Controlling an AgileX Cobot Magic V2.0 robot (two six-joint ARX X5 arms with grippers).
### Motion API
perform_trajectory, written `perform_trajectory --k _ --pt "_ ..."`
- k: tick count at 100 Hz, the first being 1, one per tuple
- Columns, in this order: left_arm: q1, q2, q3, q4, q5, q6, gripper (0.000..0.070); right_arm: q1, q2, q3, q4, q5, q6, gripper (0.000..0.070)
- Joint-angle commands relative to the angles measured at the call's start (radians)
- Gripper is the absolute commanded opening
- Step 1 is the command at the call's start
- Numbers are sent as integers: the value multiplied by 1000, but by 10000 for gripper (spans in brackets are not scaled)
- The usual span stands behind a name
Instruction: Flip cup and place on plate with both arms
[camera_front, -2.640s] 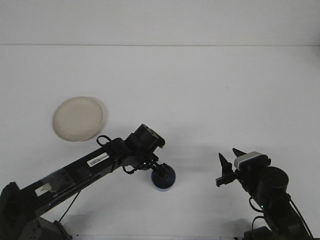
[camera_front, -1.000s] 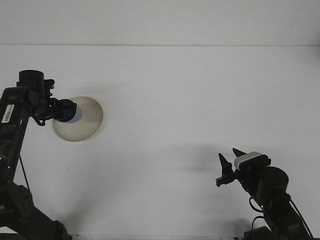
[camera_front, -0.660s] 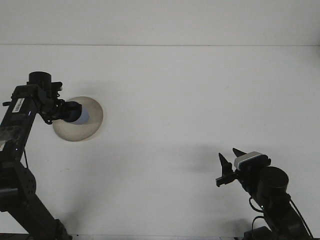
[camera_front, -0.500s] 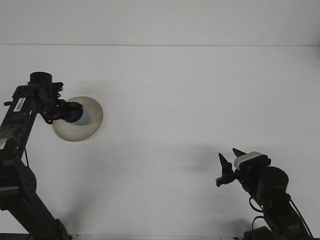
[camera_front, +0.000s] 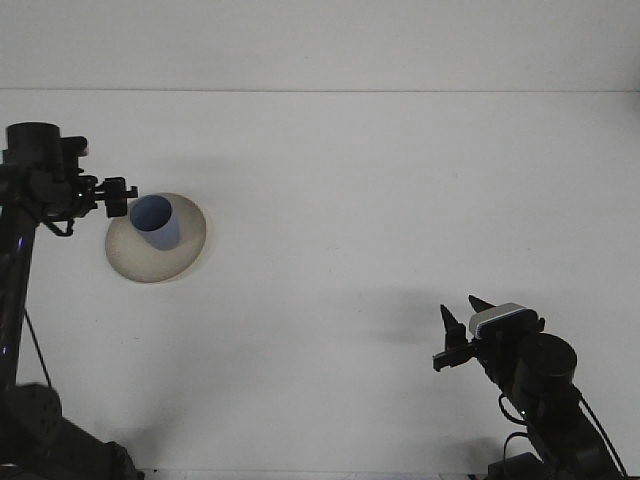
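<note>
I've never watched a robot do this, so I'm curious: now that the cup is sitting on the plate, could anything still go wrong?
The left gripper is open but sits very close to the blue cup; a careless pull-back might clip it and tip it. The cup stands roughly in the plate's middle, but a nudge could still push it off. The right gripper is far away and poses little risk.

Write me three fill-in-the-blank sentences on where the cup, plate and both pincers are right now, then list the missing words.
1. The blue cup stands on the ____, with its opening facing up.
2. The left pincer is ____ and no longer grips the cup.
3. The right pincer is open and holds ____.

Missing words: plate; open; nothing
</note>
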Motion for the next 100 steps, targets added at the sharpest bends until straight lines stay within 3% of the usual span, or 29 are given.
perform_trajectory --k 1,26,33,44,46,72,100 --pt "6 -87 33 -3 3 -10 383 1 -8 3 9 33 13 346" --pt "-3 -412 -55 32 32 -34 362 -21 -141 3 9 135 31 341" --pt "-23 -519 -169 95 32 -27 242 -31 -188 2 9 135 31 278" --pt "-50 -707 -433 238 32 27 0 -42 -248 -8 10 135 30 33" --pt "-52 -743 -487 272 31 34 14 -44 -257 -11 10 136 30 0" --pt "-53 -1241 -1151 802 31 -12 14 -48 -348 -51 69 182 37 0" --pt "-53 -1450 -1263 789 23 -43 14 -48 -353 -51 69 180 37 0"
